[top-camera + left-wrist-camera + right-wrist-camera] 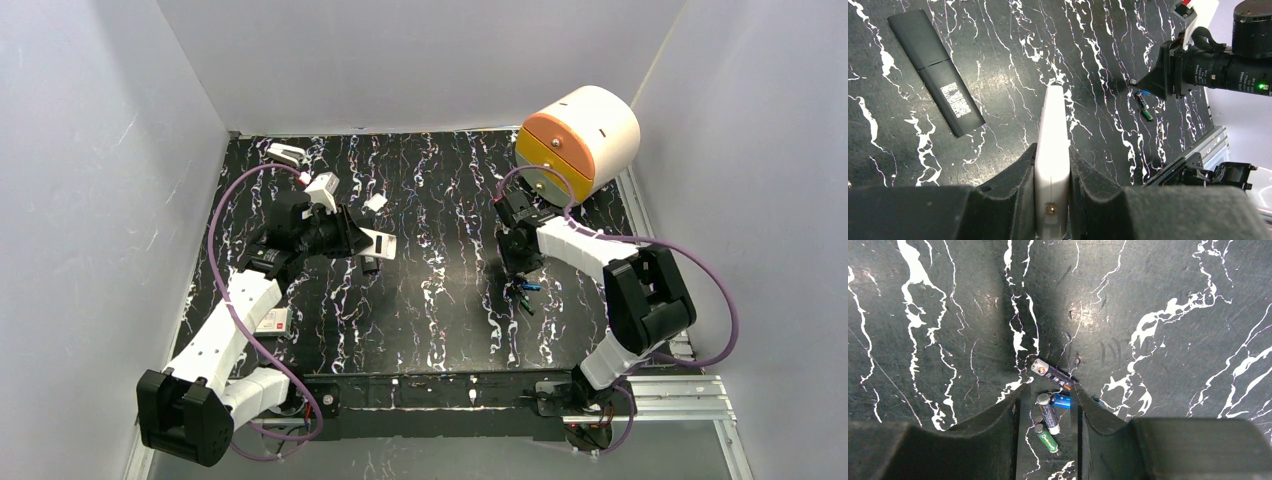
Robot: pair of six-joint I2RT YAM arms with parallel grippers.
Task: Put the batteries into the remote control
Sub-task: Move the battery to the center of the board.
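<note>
**Top external.** Your left end effector [357, 237] holds the white remote control [379, 243] at left centre, above the black marbled worktop [440, 335]. Your right end effector [518, 265] points down right of centre. The batteries [522, 292] lie loose on the worktop just nearer the arm bases than its tip. An orange-faced cream drum [582, 138] sits at the back right corner.

**Left wrist.** The left end effector [1052, 157] is pinching the remote control [1052, 130] by its broad front and back faces, one finger pressed to each. The remote's free end points away from the camera. A black remote [936, 73] lies flat on the worktop [998, 65] to the left, well apart. The batteries [1145, 106] show small near the right end effector [1135, 82].

**Right wrist.** The right end effector [1050, 389] is spread and grips nothing. Three batteries [1049, 415], blue, black and green, lie on the worktop [1158, 300] between the fingers [998, 420]. A fourth, black with an orange band, lies crosswise just past the tips. You cannot tell whether a finger touches any cell.
</note>
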